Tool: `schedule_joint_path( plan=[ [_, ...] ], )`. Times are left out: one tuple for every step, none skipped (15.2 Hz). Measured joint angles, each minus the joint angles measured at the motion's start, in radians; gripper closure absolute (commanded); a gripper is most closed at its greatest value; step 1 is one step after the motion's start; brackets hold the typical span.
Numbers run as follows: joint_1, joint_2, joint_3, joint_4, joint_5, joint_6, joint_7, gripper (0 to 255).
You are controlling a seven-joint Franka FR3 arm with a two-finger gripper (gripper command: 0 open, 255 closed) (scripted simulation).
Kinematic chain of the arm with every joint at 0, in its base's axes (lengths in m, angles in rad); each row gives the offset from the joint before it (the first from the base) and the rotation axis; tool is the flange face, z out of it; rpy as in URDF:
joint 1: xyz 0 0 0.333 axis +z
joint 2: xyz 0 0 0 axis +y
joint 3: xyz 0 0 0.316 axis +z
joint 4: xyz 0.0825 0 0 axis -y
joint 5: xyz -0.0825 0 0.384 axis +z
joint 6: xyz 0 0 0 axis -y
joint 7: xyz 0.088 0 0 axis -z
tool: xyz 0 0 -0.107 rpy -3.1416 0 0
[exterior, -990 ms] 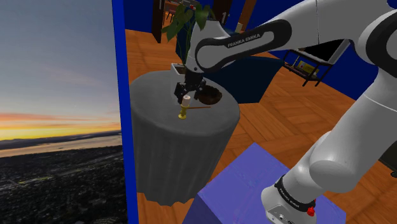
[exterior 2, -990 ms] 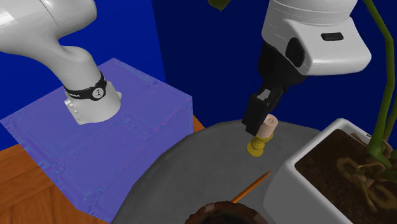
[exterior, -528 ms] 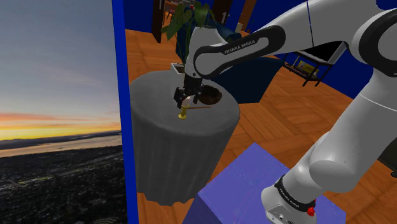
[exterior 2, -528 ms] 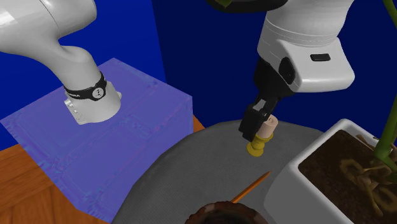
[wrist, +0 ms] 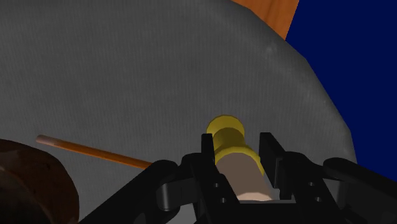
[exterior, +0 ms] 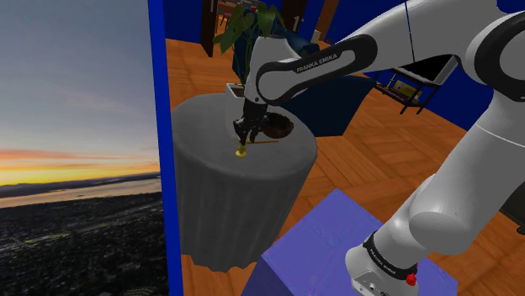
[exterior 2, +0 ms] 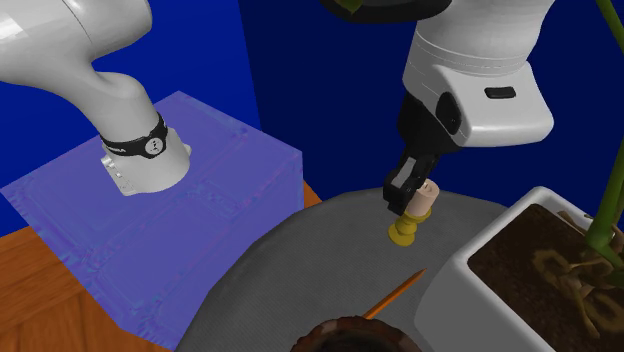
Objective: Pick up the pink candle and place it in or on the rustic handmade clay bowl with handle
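Two black fingers (wrist: 207, 149) of the end effector (wrist: 236, 140) press against either side of the candle (wrist: 240, 170), a pale pinkish stub on a yellow holder. We judge it clamped, with the holder resting on the round grey worktop (wrist: 127, 63) near the rim facing the stand (exterior: 315, 244).

The grip sits high on the smooth body, so we fear the candle could slip or tilt once lifted. A low carry might clip the orange pencil (exterior 2: 395, 293) lying between the candle and the dark brown bowl (exterior 2: 345, 335), or strike the bowl's rim. The white planter (exterior 2: 500, 250) stands just beside that path, and its leaves could brush the arm.
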Motion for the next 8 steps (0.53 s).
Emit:
schedule_joint_path(
  plan=[
    [0.0, 0.0, 0.0, 0.0, 0.0, 0.0, 0.0, 255],
    [0.0, 0.0, 0.0, 0.0, 0.0, 0.0, 0.0, 255],
    [0.0, 0.0, 0.0, -0.001, 0.0, 0.001, 0.001, 255],
    [0.0, 0.0, 0.0, -0.001, 0.0, 0.001, 0.002, 255],
    [0.0, 0.0, 0.0, 0.001, 0.0, -0.002, 0.001, 255],
    [-0.001, -0.002, 0.0, 0.003, 0.002, -0.01, -0.001, 255],
    [-0.001, -0.007, 0.0, 0.005, 0.004, -0.019, -0.002, 255],
    [-0.001, -0.011, 0.0, 0.014, 0.005, -0.033, -0.003, 255]
  ],
)
